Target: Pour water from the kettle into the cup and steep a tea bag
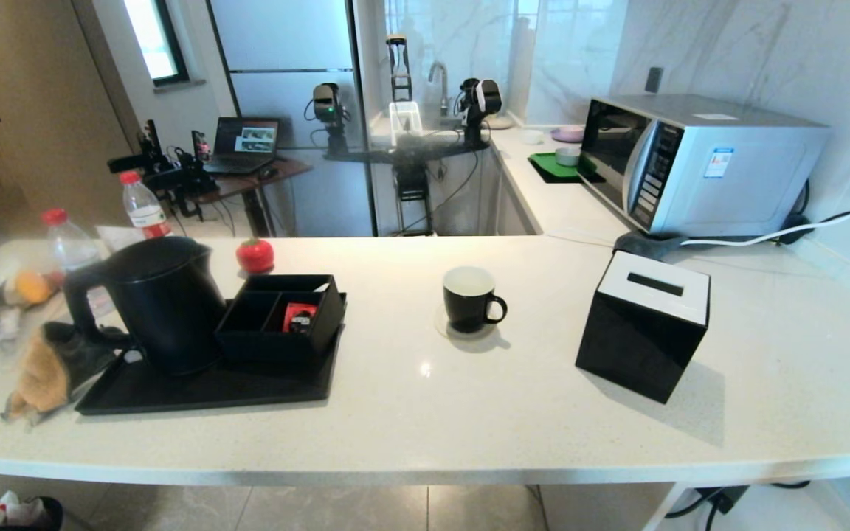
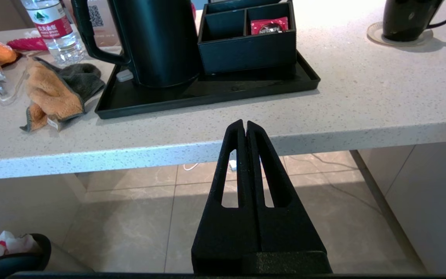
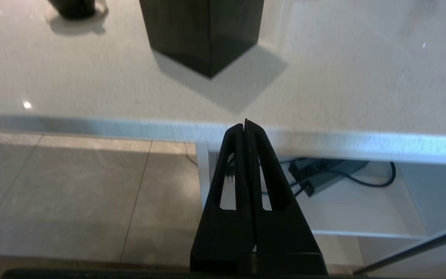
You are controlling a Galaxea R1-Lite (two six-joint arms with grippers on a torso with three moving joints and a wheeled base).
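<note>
The kettle (image 1: 163, 302) is standing at the left end of a black tray (image 1: 204, 387) on the pale speckled desk (image 1: 469, 413), its loop handle turned leftward. Beside it on the tray we are seeing a black compartment box (image 1: 285, 313) holding a red packet (image 1: 298, 316). The cup (image 1: 471, 299) is sitting on a coaster (image 1: 462, 332), well apart to the right of the tray, with a black tissue box (image 1: 646, 324) further right. We are looking into a kitchen with a microwave (image 1: 698, 162) on the side counter and marbled walls behind.

The head view is showing neither arm. The left wrist view is giving us an orange cloth (image 2: 54, 95) and a red-capped bottle (image 2: 52, 29) left of the tray; the right wrist view is showing cables (image 3: 347, 174) in a shelf under the desk.

The left claw (image 2: 245, 124) and right claw (image 3: 245, 124) are both held higher than the desk top, just out past its near edge, pointing toward it, fingers pressed together and gripping nothing.
</note>
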